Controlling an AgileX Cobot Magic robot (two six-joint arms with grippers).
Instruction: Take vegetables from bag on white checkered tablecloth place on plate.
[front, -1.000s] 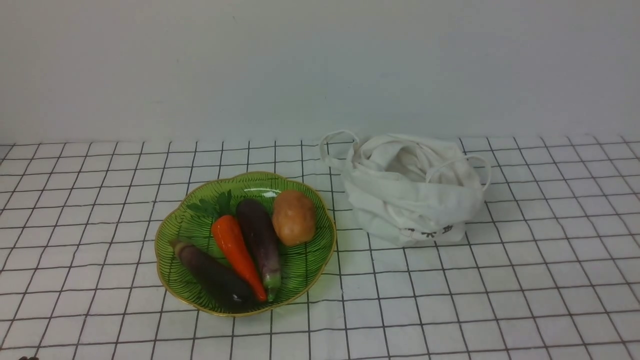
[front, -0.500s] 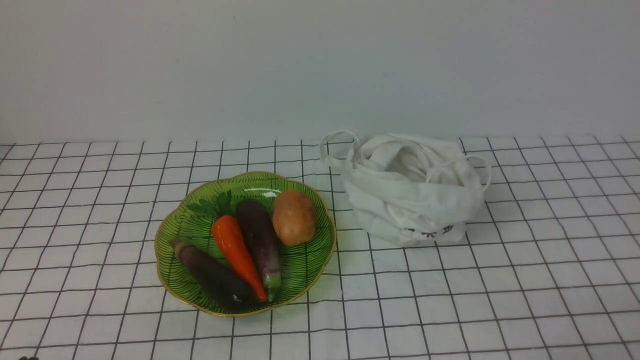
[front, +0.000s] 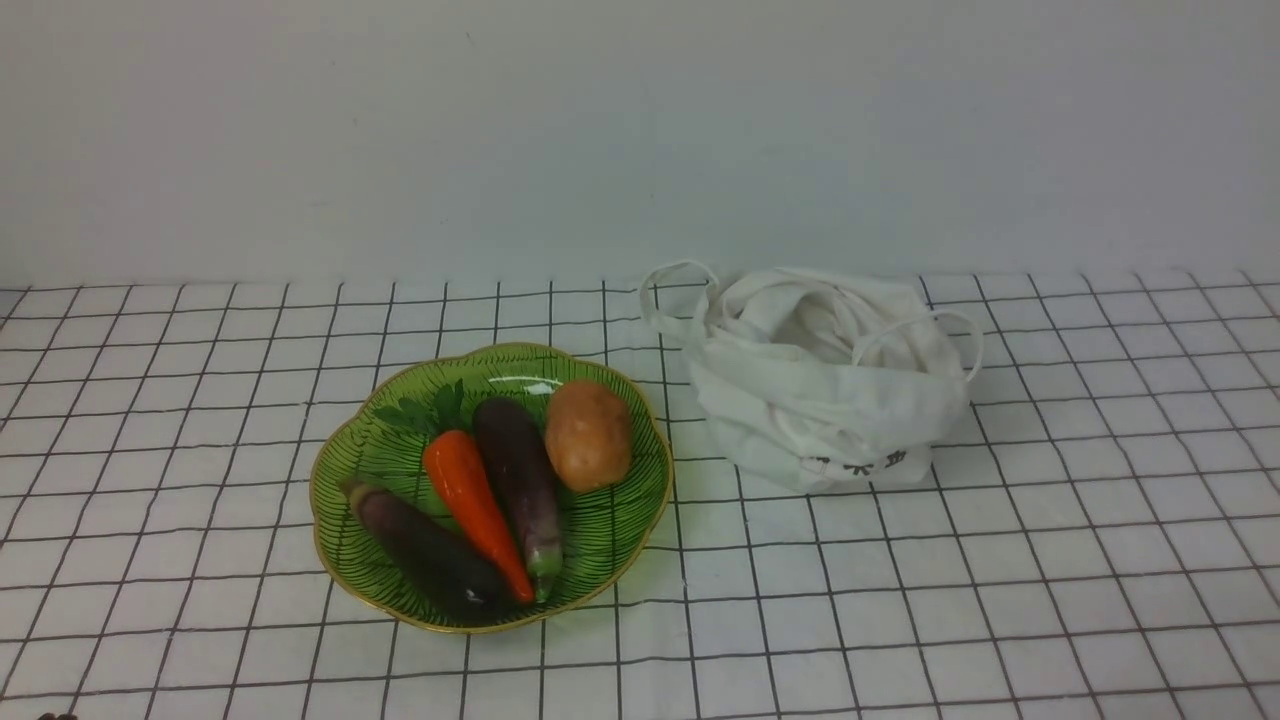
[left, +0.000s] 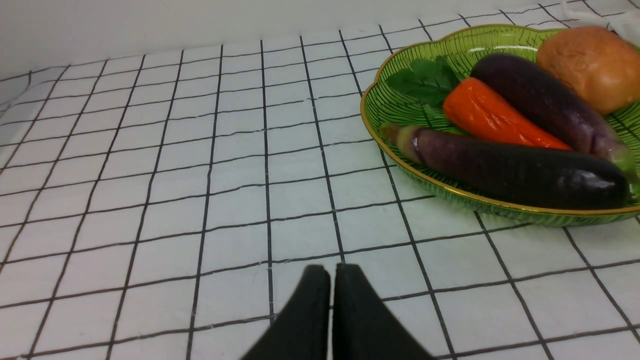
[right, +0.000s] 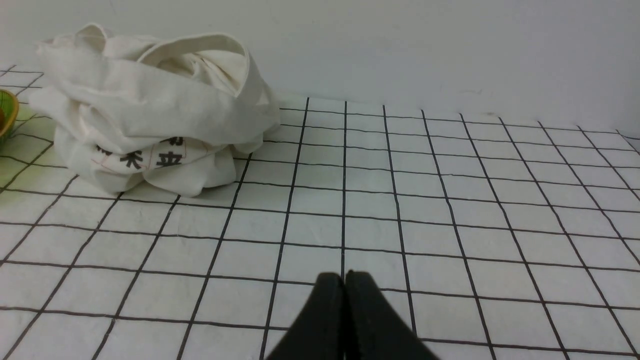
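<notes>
One gridded tablecloth (front: 1000, 560) meets a plain pale wall (front: 640, 130).

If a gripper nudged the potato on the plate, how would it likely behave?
The potato looks rounded and smooth, so it would probably roll. It lies against an eggplant near the plate's raised rim, which should likely stop it.

Background: a plain, pale grey-white wall (front: 640, 130) spans the full width of the front view, unmarked save for a few faint specks (no seams or fixtures visible). Lighting is soft and even, casting only weak shadows.
</notes>
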